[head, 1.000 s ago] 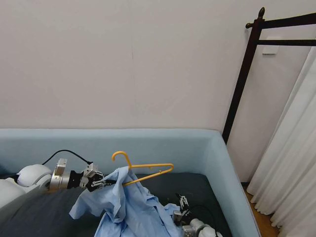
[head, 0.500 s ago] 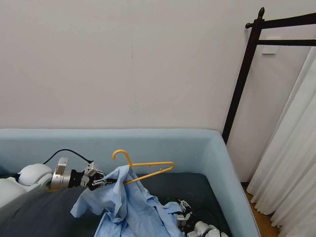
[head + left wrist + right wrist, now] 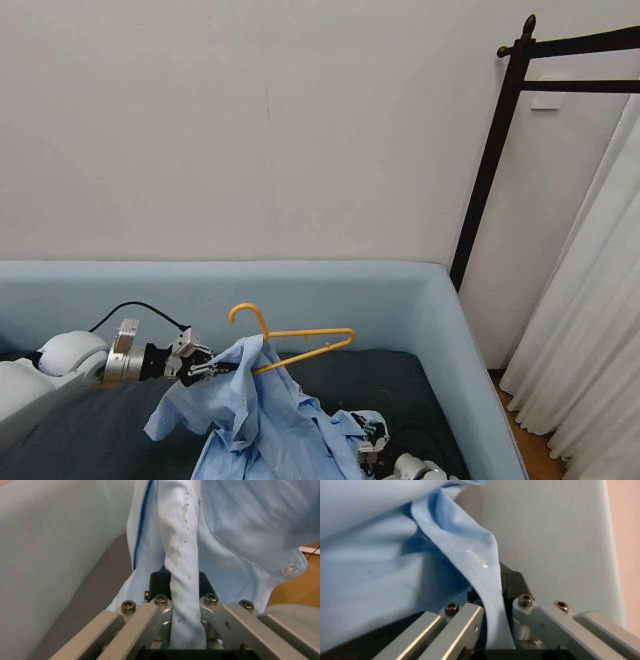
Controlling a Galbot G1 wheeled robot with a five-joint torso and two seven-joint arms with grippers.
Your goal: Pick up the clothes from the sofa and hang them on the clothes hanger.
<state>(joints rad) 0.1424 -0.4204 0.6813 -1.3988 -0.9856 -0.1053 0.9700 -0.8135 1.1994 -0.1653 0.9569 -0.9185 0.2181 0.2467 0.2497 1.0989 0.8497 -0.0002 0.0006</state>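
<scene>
The left gripper (image 3: 205, 368) is closed tight on a rolled fold of the light blue shirt (image 3: 262, 415), at the left of the scene above the dark seat of the sofa (image 3: 330, 288); the left wrist view shows its fingers (image 3: 142, 615) pressing this fold from both sides; the right gripper (image 3: 371, 436), lower, nearer and more to the right, is clamped on a hem of the same shirt. The shirt is held up between the two and drapes down toward the near side; a yellow hanger (image 3: 305, 333) is threaded into it. I judge that the step in hand is gripping the shirt's open side to fit it over the hanger's free shoulder; the next move calls for pulling that side over the hanger's free right end. The long axis of the hanger goes left to right, a little tilted; its free shoulder points right, toward the rack, and the hook stands up at its left end.
</scene>
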